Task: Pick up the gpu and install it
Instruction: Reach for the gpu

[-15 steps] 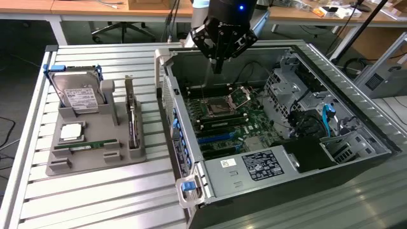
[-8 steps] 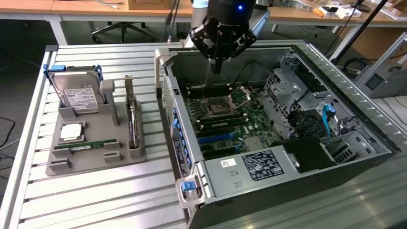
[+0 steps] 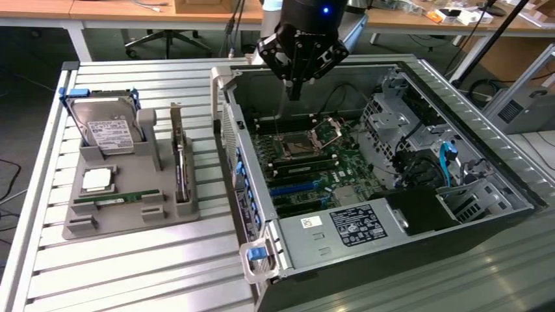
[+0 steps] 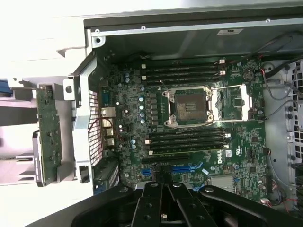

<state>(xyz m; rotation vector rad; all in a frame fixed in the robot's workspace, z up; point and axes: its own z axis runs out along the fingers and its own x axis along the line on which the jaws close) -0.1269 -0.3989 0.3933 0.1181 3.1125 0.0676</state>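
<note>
lol the black robot gripper [image 3: 294,90], fingers pinched shut on nothing, hangs over the open grey metal computer case [image 3: 459,91] while the thin dark gpu card [image 3: 179,166] stands on edge in the grey plastic holder [image 3: 130,209], well apart.

Beside the computer case [image 3: 232,140], the gpu [image 3: 179,159] stands on edge, its green face showing in the wrist view. The case itself is cut off at the exterior view's lower edge.

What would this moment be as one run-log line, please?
tool: shut, empty, over open case | gpu: upright in holder, untouched | install: not done
</note>
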